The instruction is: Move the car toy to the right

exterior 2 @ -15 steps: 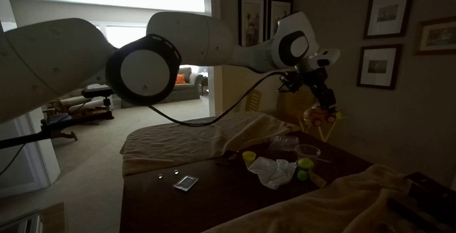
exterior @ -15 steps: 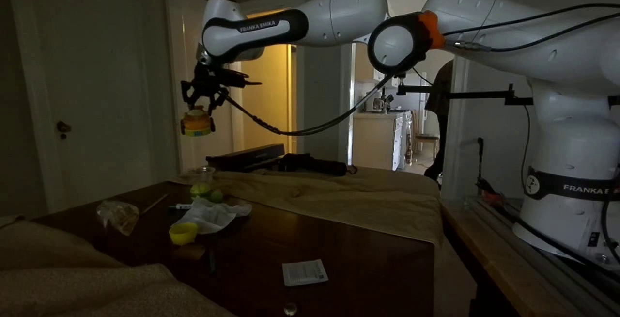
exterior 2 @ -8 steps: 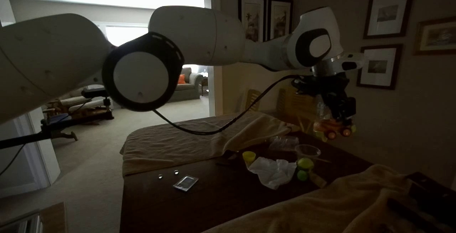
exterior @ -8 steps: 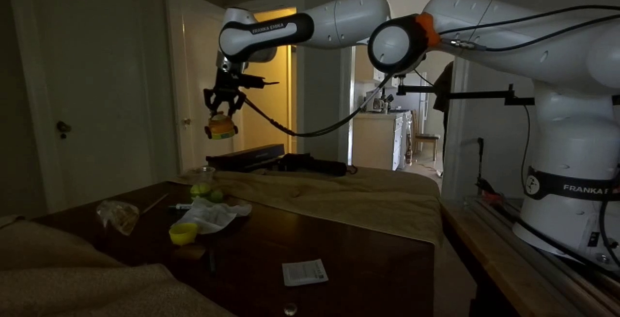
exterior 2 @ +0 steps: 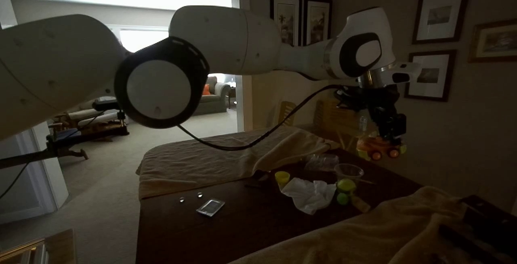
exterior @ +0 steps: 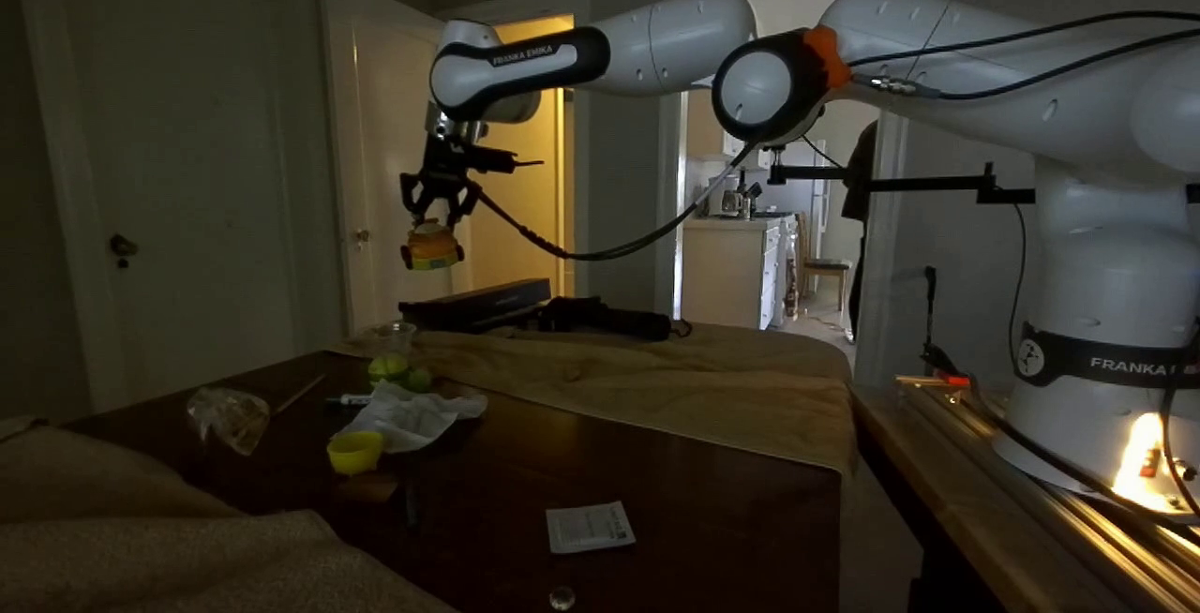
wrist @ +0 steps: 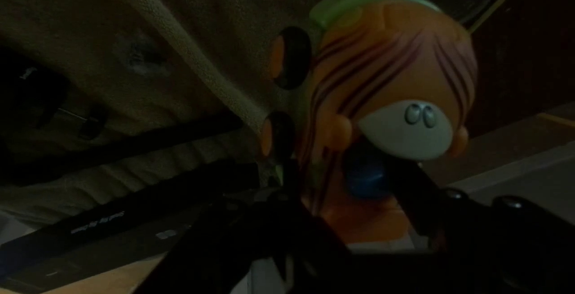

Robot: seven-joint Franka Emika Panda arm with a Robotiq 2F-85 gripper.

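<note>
In dim light, with a pale door [exterior: 206, 172] beyond it, a dark brown wooden table [exterior: 712, 538] stands partly draped in rumpled tan cloth [exterior: 647, 397]. The black two-fingered gripper [exterior: 434, 219] has its fingers partway apart, holding the chunky orange striped toy car [wrist: 386, 73] between them, well above tabletop height. Air separates the toy from the clear plastic cup [exterior: 397, 336] lower down, and dark wood runs past the flat pale square packet [exterior: 591, 529] to the table's edge.
</note>
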